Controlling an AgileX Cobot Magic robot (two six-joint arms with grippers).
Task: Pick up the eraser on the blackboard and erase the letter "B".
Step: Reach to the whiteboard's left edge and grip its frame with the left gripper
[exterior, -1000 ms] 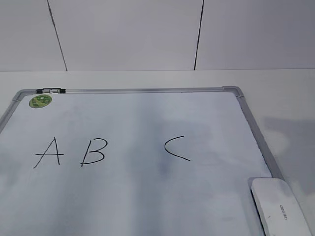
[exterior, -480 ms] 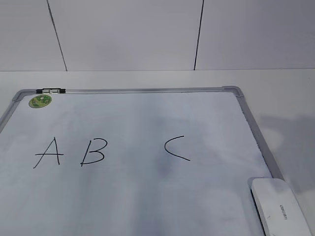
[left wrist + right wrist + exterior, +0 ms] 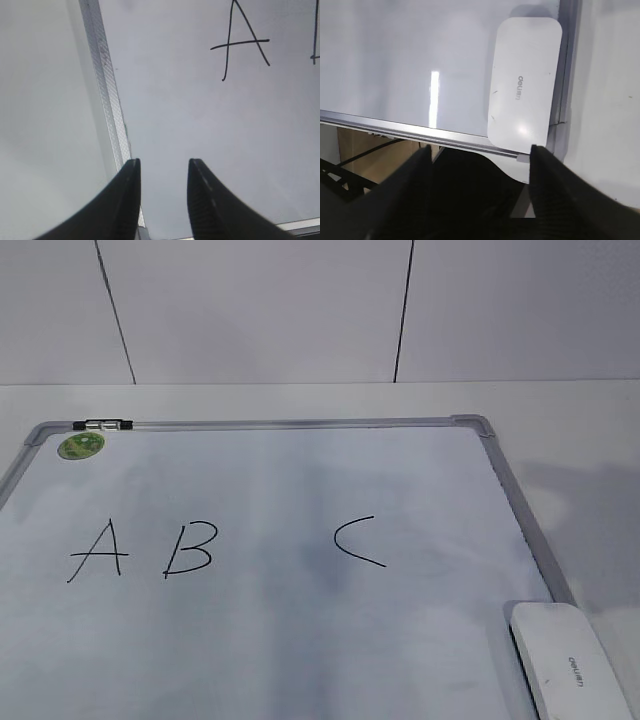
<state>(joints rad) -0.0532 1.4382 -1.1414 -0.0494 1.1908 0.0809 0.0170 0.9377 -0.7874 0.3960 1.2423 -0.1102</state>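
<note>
The blackboard [image 3: 300, 630], white with a grey frame, lies flat on the table. The letter "B" [image 3: 190, 548] is drawn left of centre, between an "A" [image 3: 98, 550] and a "C" [image 3: 358, 540]. The eraser [image 3: 568, 658], a flat white block, lies on the board's near right corner. It also shows in the right wrist view [image 3: 524, 84], just beyond my open, empty right gripper [image 3: 480, 150]. My left gripper [image 3: 164, 162] is open and empty over the board's left edge, with the "A" [image 3: 241, 42] ahead. Neither gripper shows in the exterior view.
A round green sticker [image 3: 82, 445] and a small clip [image 3: 103, 425] sit at the board's far left corner. White table surrounds the board [image 3: 570, 440]. Past the board's near edge, the right wrist view shows a brown surface and dark cables [image 3: 365, 155].
The shadow on the table to the right of the board has shifted slightly. The eraser, board and letters have not moved.
</note>
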